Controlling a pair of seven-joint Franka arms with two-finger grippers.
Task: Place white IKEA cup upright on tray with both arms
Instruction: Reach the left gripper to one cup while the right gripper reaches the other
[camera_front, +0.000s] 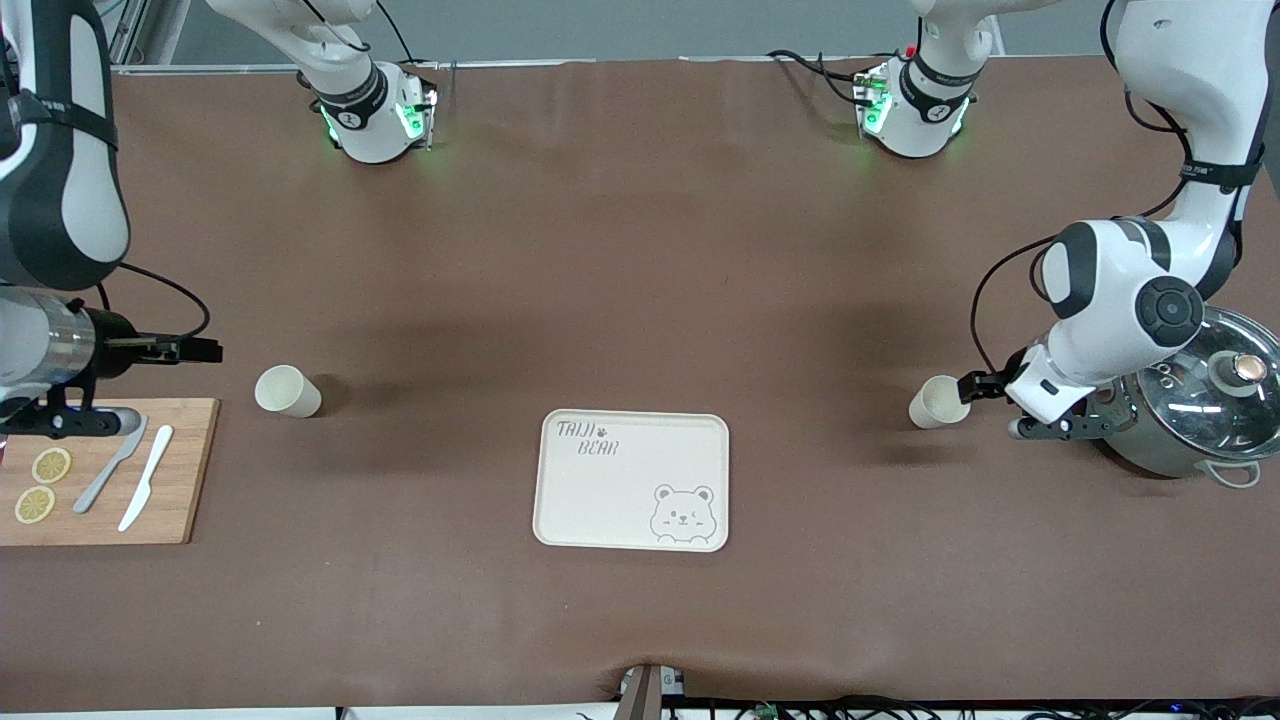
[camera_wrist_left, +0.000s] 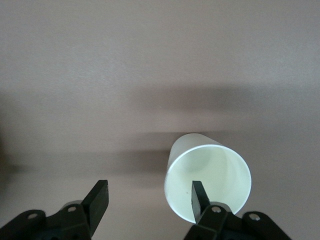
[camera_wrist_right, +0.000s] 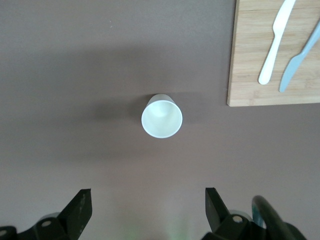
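Brown table (camera_front: 620, 280): left gripper (camera_wrist_left: 150, 197) jaws open straddling cup (camera_wrist_left: 207, 182) rim; right gripper (camera_wrist_right: 147, 207) jaws open, empty.

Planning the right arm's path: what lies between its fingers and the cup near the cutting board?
Nothing: in the right wrist view only bare brown table separates the open right gripper from the cup standing upright.

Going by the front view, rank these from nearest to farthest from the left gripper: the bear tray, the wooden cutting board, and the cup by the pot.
1. The cup by the pot, at the left gripper, one open jaw at its mouth.
2. The bear tray, mid-table.
3. The wooden cutting board, at the right arm's end of the table.
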